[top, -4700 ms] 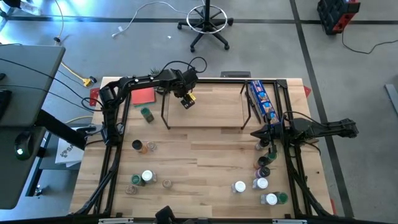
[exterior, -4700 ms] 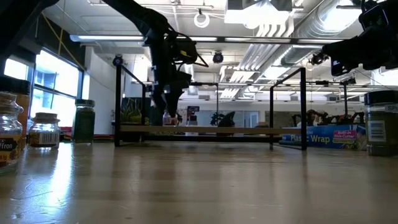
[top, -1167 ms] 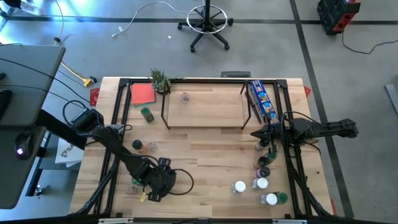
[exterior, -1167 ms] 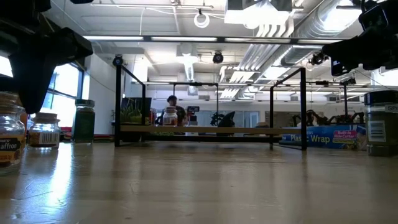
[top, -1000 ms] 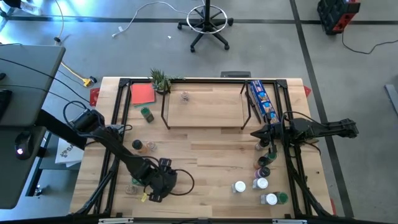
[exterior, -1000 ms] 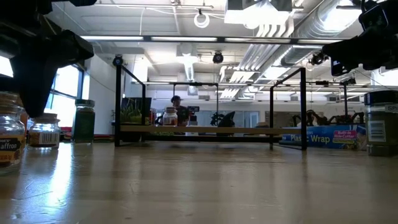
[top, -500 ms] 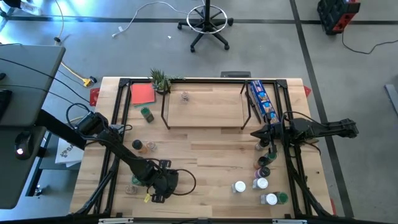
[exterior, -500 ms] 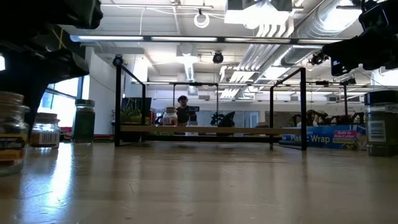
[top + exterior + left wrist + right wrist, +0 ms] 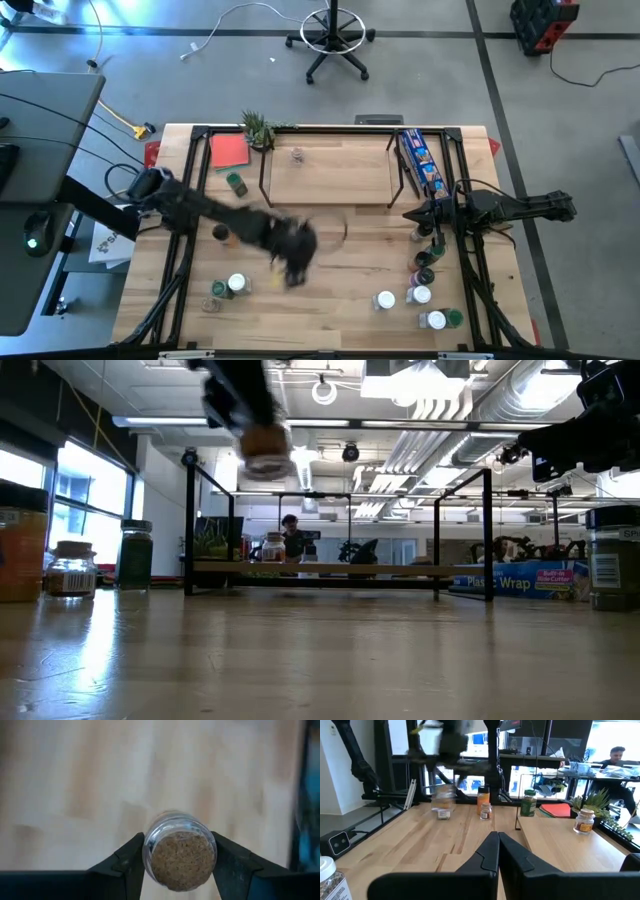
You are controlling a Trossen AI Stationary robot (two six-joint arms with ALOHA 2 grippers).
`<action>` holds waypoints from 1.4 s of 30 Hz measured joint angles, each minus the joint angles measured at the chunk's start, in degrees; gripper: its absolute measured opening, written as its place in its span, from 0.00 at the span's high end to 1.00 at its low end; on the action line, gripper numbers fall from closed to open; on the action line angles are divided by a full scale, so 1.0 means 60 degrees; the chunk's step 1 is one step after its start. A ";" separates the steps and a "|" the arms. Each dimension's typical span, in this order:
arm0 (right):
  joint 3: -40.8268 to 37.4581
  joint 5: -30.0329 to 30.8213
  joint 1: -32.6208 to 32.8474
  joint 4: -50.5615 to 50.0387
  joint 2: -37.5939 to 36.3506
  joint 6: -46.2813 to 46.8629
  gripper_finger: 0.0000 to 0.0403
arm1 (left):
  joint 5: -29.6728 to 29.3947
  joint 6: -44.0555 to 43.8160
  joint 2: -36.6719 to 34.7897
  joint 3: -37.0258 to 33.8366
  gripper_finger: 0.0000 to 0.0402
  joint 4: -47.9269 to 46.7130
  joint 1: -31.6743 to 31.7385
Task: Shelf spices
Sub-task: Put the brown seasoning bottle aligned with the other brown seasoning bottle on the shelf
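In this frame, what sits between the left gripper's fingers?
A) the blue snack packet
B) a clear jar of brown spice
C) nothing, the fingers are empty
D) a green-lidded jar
B: in the left wrist view the left gripper is clamped on a clear jar of brown spice, one dark finger on each side, above the wooden table.
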 joint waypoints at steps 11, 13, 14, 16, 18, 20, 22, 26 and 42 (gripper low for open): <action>-0.0002 0.0000 -0.0001 0.0000 0.0004 0.0002 1.00 | -0.0220 -0.2043 0.0022 0.0247 0.57 -0.1282 0.4632; -0.0004 0.0000 -0.0001 -0.0001 0.0004 -0.0002 1.00 | -0.0156 -0.1854 0.0051 0.0231 0.57 -0.1314 0.5096; -0.0002 -0.0003 0.0001 -0.0001 0.0004 0.0001 1.00 | -0.0157 -0.1684 0.0108 0.0236 0.57 -0.1276 0.5282; -0.0004 0.0000 -0.0001 0.0001 0.0004 0.0000 1.00 | -0.0171 -0.1431 0.0207 0.0236 0.57 -0.1254 0.5589; -0.0003 0.0000 -0.0001 0.0001 0.0004 0.0001 1.00 | -0.0287 -0.1263 0.0350 0.0241 0.57 -0.1196 0.5822; -0.0003 0.0000 -0.0001 0.0001 0.0004 -0.0001 1.00 | -0.0315 -0.1214 0.0461 0.0279 0.57 -0.1000 0.5999; -0.0001 0.0000 -0.0001 0.0001 0.0004 0.0002 1.00 | -0.0462 -0.1217 0.0624 0.0294 0.57 -0.1038 0.6125; -0.0003 0.0000 0.0002 0.0001 0.0004 0.0002 1.00 | -0.0775 -0.1267 0.0828 0.0296 0.57 -0.1075 0.6188; -0.0001 -0.0001 -0.0001 0.0001 0.0004 0.0002 1.00 | -0.1062 -0.1824 0.0969 0.0267 0.50 -0.0985 0.6093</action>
